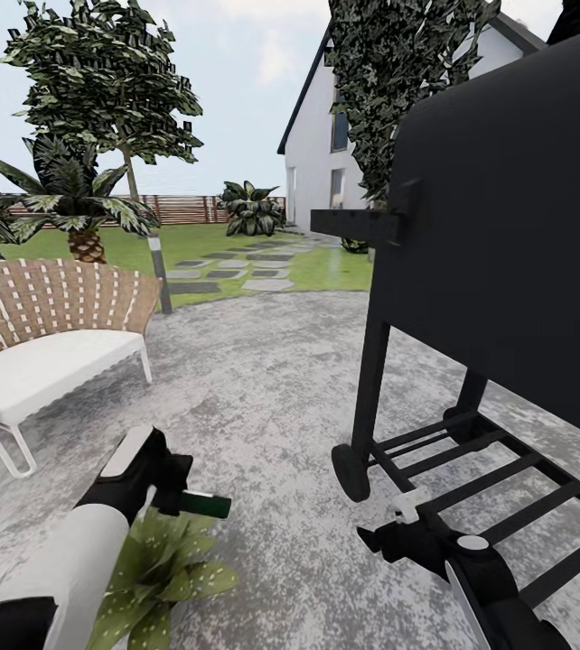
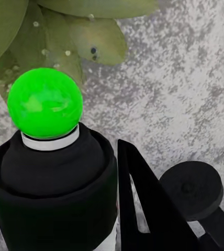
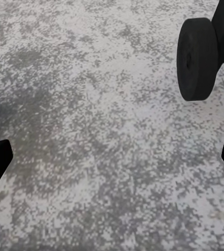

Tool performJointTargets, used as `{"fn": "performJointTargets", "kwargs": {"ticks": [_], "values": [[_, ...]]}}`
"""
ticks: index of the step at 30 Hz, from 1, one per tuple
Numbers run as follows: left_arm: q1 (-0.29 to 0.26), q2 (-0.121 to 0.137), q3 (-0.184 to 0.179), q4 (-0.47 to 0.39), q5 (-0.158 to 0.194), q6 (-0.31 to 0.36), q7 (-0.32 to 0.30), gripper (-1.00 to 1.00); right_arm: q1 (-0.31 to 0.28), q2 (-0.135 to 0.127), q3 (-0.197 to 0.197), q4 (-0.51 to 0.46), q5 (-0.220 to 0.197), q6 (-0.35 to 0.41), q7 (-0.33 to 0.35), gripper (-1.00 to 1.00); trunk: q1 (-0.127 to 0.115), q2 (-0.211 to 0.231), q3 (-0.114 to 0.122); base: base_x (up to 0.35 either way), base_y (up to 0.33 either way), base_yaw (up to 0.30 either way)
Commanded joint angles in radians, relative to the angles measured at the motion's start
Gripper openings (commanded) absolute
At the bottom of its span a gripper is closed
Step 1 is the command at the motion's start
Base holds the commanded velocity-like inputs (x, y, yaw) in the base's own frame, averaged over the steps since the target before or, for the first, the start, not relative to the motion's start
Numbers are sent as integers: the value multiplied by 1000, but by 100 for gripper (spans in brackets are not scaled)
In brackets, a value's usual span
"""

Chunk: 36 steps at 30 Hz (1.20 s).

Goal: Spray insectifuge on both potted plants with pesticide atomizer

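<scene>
At lower left, the left end effector (image 1: 174, 487) grips the pesticide atomizer (image 1: 201, 503) over the speckled potted plant (image 1: 159, 578); spraying seems underway, the other plant remaining. The right end effector (image 1: 389, 534) hangs open, empty.

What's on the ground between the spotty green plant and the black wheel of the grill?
Nothing: in the head view, only bare speckled grey stone patio lies between the broad-leaved, white-speckled green plant and the black grill's round wheel.

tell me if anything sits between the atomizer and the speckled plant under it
Nothing visible does. The left end effector holds the atomizer directly above the plant, and its green spray tip faces the speckled leaves with open air between them.
</scene>
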<state>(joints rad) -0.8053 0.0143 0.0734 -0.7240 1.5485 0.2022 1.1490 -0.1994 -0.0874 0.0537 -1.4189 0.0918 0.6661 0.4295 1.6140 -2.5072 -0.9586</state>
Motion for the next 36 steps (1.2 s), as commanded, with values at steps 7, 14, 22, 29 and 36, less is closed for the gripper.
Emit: {"fn": "performJointTargets", "kwargs": {"ticks": [7, 14, 22, 29, 36], "values": [[-2, -28, -30, 33, -2, 15, -88, -100, 0, 0, -1, -1, -1, 1, 1, 100, 0, 0, 0, 57, -2, 0], [-22, -114, -128, 75, -48, 24, -163, -100, 0, 0, -2, -2, 0, 1, 3, 100, 0, 0, 0, 0, 0, 0], [-34, -165, -133, 138, -51, -96, -24, -100, 0, 0, -2, -2, 0, 1, 3, 100, 0, 0, 0, 0, 0, 0], [-38, -169, -135, 133, -51, -106, -15, -100, 0, 0, -3, -2, -1, 1, 3, 100, 0, 0, 0, 0, 0, 0], [-39, -169, -135, 141, -51, -141, 45, -100, 0, 0, -3, -2, -1, 1, 5, 100, 0, 0, 0, 0, 0, 0]]}}
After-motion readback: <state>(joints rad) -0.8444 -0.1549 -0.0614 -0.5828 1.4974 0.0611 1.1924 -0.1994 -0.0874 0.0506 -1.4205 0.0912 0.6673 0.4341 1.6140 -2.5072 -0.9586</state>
